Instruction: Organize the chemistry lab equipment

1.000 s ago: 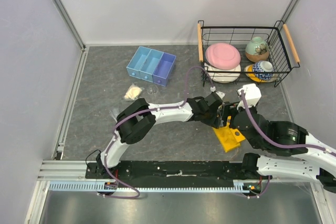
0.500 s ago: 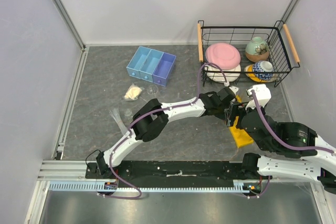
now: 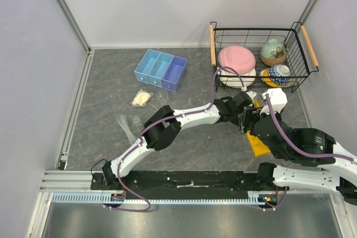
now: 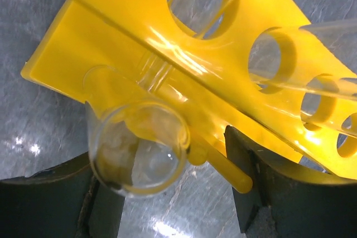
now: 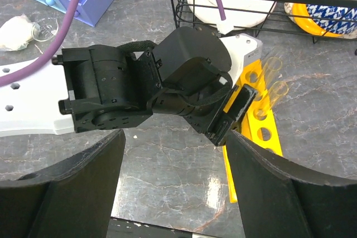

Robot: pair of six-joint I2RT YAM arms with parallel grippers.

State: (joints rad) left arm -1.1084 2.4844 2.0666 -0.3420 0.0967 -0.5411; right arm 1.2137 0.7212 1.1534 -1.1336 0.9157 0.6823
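Note:
The yellow rack [image 3: 258, 145] lies on the grey table below the basket, mostly hidden under both arms. Up close, its row of round holes [image 4: 279, 54] fills the left wrist view. A clear test tube [image 4: 139, 151] stands beside the holes, its open mouth towards the camera. My left gripper [image 4: 162, 196] is open around that mouth and a yellow rack peg, and neither finger presses the glass. Two more tubes [image 5: 271, 76] stick out of the rack [image 5: 262, 132]. My right gripper [image 5: 175, 193] hangs open and empty above the left gripper [image 5: 234, 110].
A blue three-compartment tray [image 3: 160, 69] sits at the back left. A cream lump [image 3: 141, 99] and a small clear beaker [image 3: 162, 95] lie just in front of it. A loose clear tube [image 3: 125, 126] lies at the left. The black wire basket [image 3: 213, 43] holds a pink plate [image 3: 236, 58] and bowls.
Over the last second the left gripper and the yellow rack have shifted right, towards the basket, and the right arm moved only slightly. Little has moved in the last half second.

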